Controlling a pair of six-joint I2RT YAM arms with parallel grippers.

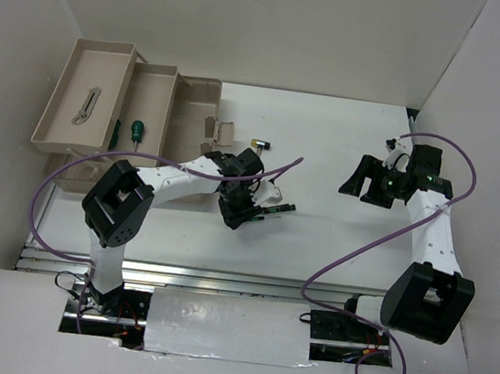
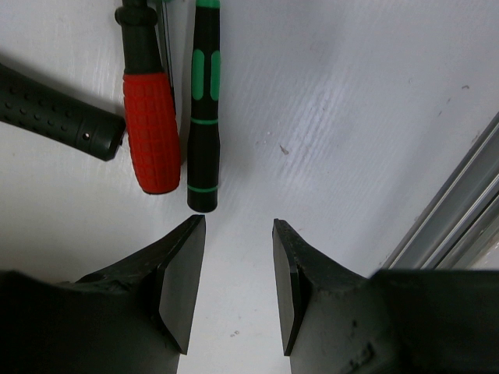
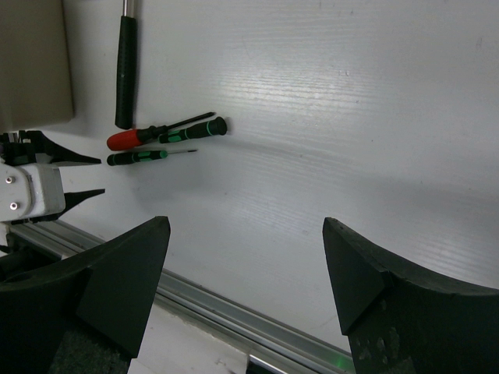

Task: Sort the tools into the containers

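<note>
1. White walls close in a white bench. In the overhead view the beige toolbox sits at 10 o'clock with its trays fanned out. A silver utility knife lies in the outermost tray, and a green-handled screwdriver lies in the next one.
2. The left arm reaches toward bench centre with its wrist bent down. The left jaws are spread over the bench, with nothing between them.
3. The right arm stretches toward 12 o'clock on the right side. The right jaws are wide apart and empty, well apart from the tools.
4. From overhead the left arm hides most of the loose tools; only the pale head of the mallet and the ends of the black-and-green screwdrivers show. The left wrist view cuts off the tool shafts.
5. In that view the butt of the black-and-green screwdriver lies at 11 o'clock, just beyond one fingertip and not touching it. The red-handled screwdriver lies just beside it, and the mallet's handle is at 10 o'clock.
</note>
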